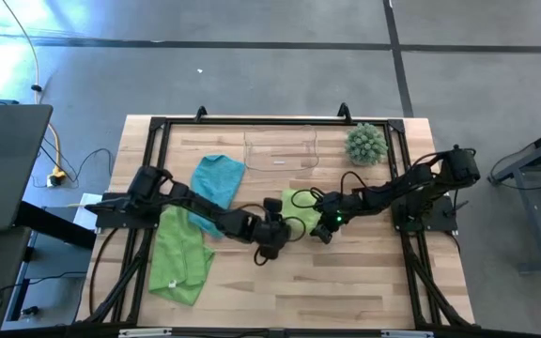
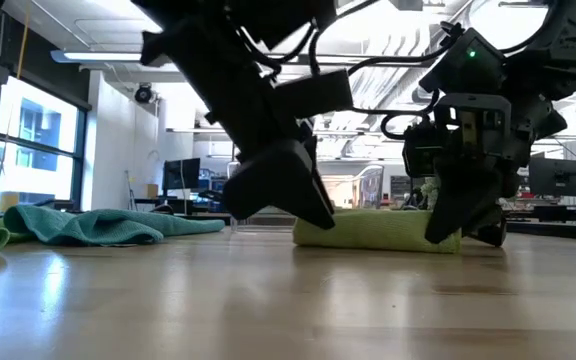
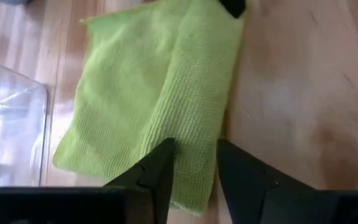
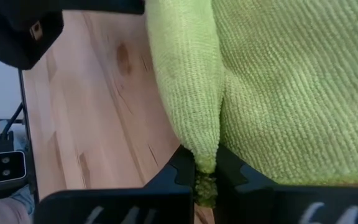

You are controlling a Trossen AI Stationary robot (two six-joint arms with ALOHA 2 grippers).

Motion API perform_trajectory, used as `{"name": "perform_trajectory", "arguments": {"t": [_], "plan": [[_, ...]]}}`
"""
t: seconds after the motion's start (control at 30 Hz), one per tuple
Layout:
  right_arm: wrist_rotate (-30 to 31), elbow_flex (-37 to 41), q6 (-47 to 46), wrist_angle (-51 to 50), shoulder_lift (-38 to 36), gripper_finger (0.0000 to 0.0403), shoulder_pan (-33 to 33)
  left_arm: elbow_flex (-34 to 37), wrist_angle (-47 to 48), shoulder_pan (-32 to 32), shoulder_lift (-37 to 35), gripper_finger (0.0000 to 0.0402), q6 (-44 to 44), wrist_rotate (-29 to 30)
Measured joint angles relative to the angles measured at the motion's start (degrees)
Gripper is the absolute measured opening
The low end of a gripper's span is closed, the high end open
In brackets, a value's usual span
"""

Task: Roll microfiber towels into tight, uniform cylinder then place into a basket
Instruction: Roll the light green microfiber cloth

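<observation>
A lime green microfiber towel [image 1: 298,199] lies mid-table, its near edge rolled into a ridge [image 3: 194,99]. My right gripper [image 4: 205,171] is shut on one end of that ridge. At the other end my left gripper [image 3: 194,165] is open, with a finger on either side of the ridge. A teal towel [image 1: 216,178] and a second lime towel [image 1: 181,255] lie flat to the left under my left arm. The clear basket [image 1: 281,150] stands at the far edge, nothing in it. My left gripper has its fingers [image 3: 161,167] astride the end of the rolled edge [image 3: 194,149], slanting down along it; I cannot tell whether they touch it. My right gripper pinches the end of the rolled edge [image 4: 204,146] between its two fingers, slanting down from the right, in line with the ridge. The towel lies on the table.
A spiky green plant ball [image 1: 366,143] sits at the far right corner, right of the basket. Bare wood stretches along the near edge [image 1: 346,291]. A black frame rims the tabletop [image 1: 252,122].
</observation>
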State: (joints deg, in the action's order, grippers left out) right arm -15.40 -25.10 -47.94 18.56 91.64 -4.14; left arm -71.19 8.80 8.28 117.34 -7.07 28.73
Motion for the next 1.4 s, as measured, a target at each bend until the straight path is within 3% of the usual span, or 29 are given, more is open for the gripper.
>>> {"name": "perform_trajectory", "arguments": {"t": [0.23, 0.47, 0.73, 0.87, 1.2, 1.27, 1.4], "plan": [[0.4, 0.0, 0.3, -0.1, 0.0, 0.0024, 0.0, 0.0, 0.2, -4.2, 0.3, 0.0106, 1.3, -11.4], [-1.7, 0.1, 5.1, -0.4, -2.1, 0.0074, 0.0, -0.4, 2.4, -7.8, 1.0, 0.0106, 10.3, -24.1], [-2.4, 0.3, 9.1, -7.0, -13.3, 0.013, -1.5, -0.4, 3.0, -7.9, 1.7, 0.0106, 24.6, -29.5], [3.0, 0.2, 14.3, -6.6, -18.6, 0.0143, -7.2, -0.3, 2.9, -6.6, 1.7, 0.0106, 30.2, -30.0], [31.5, 0.1, 37.3, -3.8, -20.0, 0.0144, -25.2, 0.0, -3.2, -2.5, 2.0, 0.0103, 42.6, -30.2], [34.6, 0.1, 39.0, -2.1, -18.9, 0.0144, -27.3, 0.0, -4.3, -1.8, 2.1, 0.0101, 43.0, -29.2], [34.9, 0.0, 37.5, -0.3, -15.7, 0.0151, -29.3, 0.1, -4.8, -1.0, 2.1, 0.0097, 44.7, -25.8]]}}
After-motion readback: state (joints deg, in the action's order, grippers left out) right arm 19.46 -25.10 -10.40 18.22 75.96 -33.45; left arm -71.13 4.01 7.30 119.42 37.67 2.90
